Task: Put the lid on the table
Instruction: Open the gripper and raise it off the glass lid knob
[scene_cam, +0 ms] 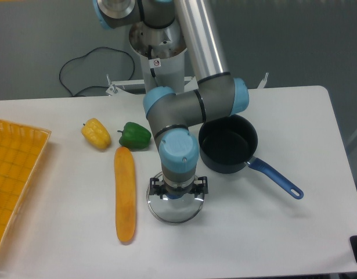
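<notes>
The lid (pixel 173 210), a clear glass disc with a silver rim, lies flat on the white table (pixel 271 232) in front of the saucepan. Its blue knob (pixel 175 196) peeks out under my wrist. My gripper (pixel 178 190) points straight down just above the knob. The fingers (pixel 155 187) stand apart on either side of the knob, open, and their tips show beside the wrist.
The dark saucepan (pixel 228 150) with a blue handle (pixel 275 177) sits right of the arm. A long orange vegetable (pixel 125 194) lies left of the lid. A green pepper (pixel 134 135) and a yellow pepper (pixel 96 133) lie behind it. An orange gridded tray (pixel 15 174) is at the far left.
</notes>
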